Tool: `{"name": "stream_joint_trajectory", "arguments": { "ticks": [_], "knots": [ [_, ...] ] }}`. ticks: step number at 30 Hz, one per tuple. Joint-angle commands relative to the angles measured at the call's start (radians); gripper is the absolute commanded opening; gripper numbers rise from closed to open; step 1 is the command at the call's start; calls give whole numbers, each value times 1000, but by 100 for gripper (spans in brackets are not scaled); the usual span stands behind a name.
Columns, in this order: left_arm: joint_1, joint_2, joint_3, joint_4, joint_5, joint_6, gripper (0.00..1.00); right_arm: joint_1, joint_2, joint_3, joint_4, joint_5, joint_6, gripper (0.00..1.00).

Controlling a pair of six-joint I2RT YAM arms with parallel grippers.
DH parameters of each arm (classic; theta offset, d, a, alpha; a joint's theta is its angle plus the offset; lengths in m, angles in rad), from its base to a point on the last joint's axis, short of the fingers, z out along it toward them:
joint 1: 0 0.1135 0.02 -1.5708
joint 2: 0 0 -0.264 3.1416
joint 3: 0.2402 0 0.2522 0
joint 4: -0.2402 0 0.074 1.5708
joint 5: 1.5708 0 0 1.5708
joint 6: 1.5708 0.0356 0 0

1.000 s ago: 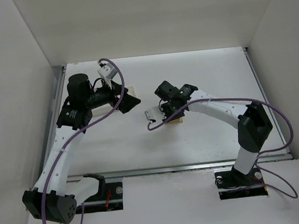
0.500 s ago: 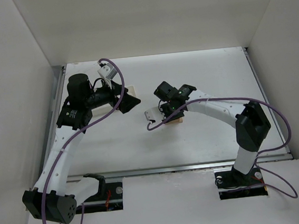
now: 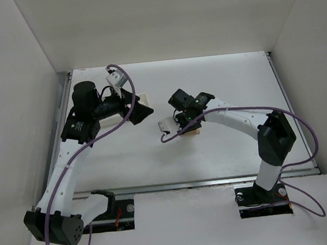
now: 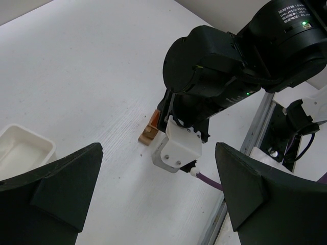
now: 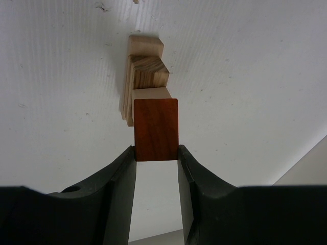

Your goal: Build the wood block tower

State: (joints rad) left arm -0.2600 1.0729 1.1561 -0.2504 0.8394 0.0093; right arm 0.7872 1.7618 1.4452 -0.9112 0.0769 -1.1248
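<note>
**Gripping the orange-red wedge over the tan blocks**

We see the right tool clamped on the wedge, directly above the pile in the middle of the counter. The left tool hangs wide open near the white tray.

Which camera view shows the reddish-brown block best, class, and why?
The right wrist view: the reddish-brown block fills the centre, pinched between the right fingers, with the tan blocks behind it. The left wrist view shows only a small orange sliver beside the right arm; the top view hides it under that arm.
</note>
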Motion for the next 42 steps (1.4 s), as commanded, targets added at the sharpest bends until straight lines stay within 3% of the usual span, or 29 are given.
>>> {"name": "stream_joint_trajectory", "arguments": {
  "ticks": [1,12,42],
  "knots": [
    [4,-30,11,46,30,-3,91,9,-5,27,17,9,10,18],
    [4,-30,11,46,30,-3,91,9,-15,37,26,27,28,44],
    [4,-30,2,37,30,6,91,18,4,37,54,60,28,45]
  ]
}}
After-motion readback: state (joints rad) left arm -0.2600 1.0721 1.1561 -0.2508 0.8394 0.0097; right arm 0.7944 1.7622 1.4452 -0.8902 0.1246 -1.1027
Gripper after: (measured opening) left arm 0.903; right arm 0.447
